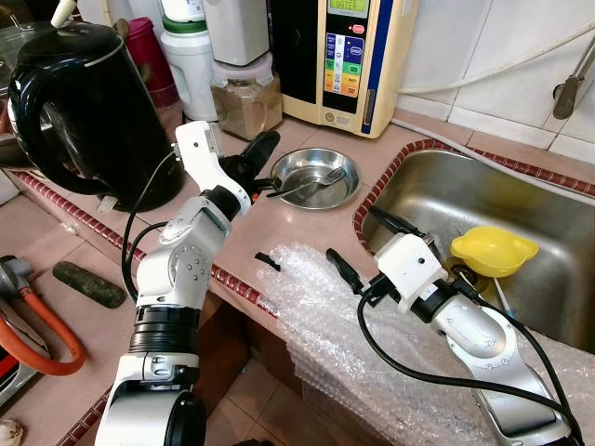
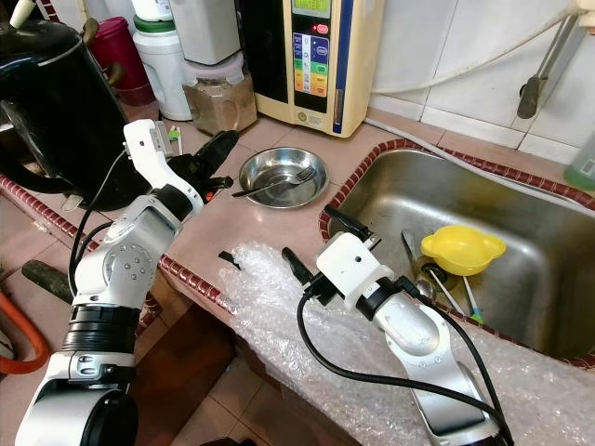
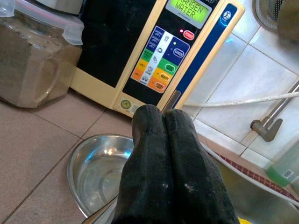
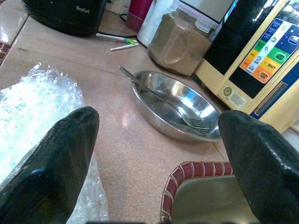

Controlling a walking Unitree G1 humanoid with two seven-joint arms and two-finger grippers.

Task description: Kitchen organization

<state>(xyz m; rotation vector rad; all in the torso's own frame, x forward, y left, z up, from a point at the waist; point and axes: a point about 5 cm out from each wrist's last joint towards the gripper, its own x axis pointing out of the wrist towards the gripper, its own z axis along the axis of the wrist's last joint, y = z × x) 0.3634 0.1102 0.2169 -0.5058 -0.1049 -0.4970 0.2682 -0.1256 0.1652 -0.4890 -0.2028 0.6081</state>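
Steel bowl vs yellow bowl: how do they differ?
The steel bowl sits on the counter; the yellow bowl sits in the sink. The steel bowl is shiny metal and holds a fork; the yellow bowl is matte, with nothing seen inside. Both stand upright.

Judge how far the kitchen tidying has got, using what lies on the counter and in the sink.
Early. Done: nothing evident. In hand: the left pincer, shut and empty, hovers beside the steel bowl holding a fork; the right pincer is open over the bubble wrap. Left: bowl, fork, yellow funnel in the sink.
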